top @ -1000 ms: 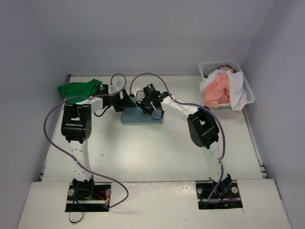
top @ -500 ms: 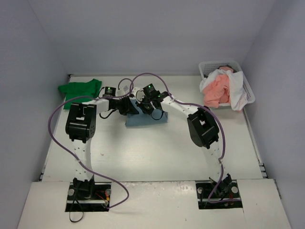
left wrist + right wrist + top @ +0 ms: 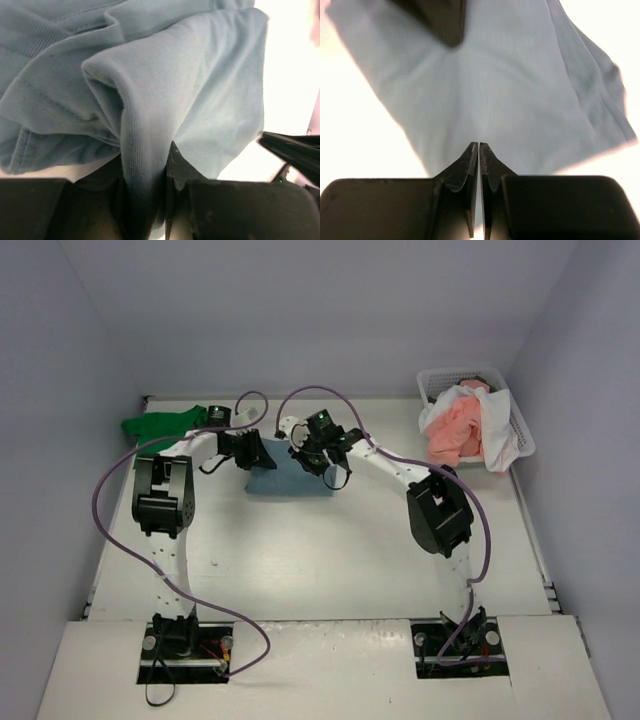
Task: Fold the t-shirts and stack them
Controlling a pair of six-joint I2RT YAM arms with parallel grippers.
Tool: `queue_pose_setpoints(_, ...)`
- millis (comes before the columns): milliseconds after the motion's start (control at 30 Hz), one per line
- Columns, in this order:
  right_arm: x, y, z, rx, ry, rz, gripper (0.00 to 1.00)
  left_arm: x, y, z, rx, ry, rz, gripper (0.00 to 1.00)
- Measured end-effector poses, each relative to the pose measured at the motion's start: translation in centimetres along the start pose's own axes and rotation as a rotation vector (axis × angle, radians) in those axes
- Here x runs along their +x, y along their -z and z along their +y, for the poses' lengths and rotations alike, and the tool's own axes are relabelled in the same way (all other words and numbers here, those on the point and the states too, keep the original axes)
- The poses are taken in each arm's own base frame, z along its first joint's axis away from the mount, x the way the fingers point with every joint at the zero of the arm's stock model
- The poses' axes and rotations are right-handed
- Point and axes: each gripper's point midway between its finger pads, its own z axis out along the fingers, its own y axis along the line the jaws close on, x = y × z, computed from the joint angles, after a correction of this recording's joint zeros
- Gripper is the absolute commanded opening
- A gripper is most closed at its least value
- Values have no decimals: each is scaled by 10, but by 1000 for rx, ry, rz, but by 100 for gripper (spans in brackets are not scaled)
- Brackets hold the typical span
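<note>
A light blue t-shirt [image 3: 292,480] lies folded on the table between both arms. My left gripper [image 3: 260,453] is shut on a raised fold of the light blue t-shirt [image 3: 145,100] at its left edge, and the cloth bunches up between the left gripper's [image 3: 145,157] jaws. My right gripper [image 3: 326,462] hovers over the shirt's right part. In the right wrist view the right gripper [image 3: 479,146] is shut with nothing between its fingers, and the blue shirt [image 3: 510,95] spreads beneath it. A green t-shirt [image 3: 160,424] lies at the back left.
A white mesh basket [image 3: 520,425] stands at the back right, with a salmon pink shirt [image 3: 452,430] and a white shirt [image 3: 492,425] spilling over its rim. Purple cables [image 3: 110,490] loop beside both arms. Walls close in on three sides.
My left gripper has shut on the blue shirt's fold and pulled it toward the back left. The shirt shifted with it. My right gripper moved slightly back, still shut.
</note>
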Motion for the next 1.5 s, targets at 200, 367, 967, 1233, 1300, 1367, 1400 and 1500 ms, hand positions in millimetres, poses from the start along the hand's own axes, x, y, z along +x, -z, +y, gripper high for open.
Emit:
queue_pose_setpoints(200,-16,32,-21,49,-4,-58,2,-37,31,11,-61,-26,-67,0)
queue_pose_setpoints(367,-19,43,-33,75,-13,-78,2,-51,53,17,-102,-39,-84,0)
queue_pose_setpoints(967,-15,41,-28,46,-17,-76,2,-111,147,24,-201,-187,-170,0)
queue_pose_setpoints(1233,-17,41,-25,35,-17,-80,2,-112,172,81,-273,-145,-162,0)
queue_pose_setpoints(1300,-17,41,-23,31,-16,-81,2,-108,174,97,-285,-126,-147,0)
queue_pose_setpoints(1367,-18,40,-22,27,-15,-82,2,-105,178,110,-294,-111,-137,0)
queue_pose_setpoints(1400,-18,40,-21,26,-13,-83,2,-105,180,115,-297,-106,-136,0)
queue_pose_setpoints(1500,-20,39,-16,18,-6,-84,2,-108,189,126,-309,-97,-145,0)
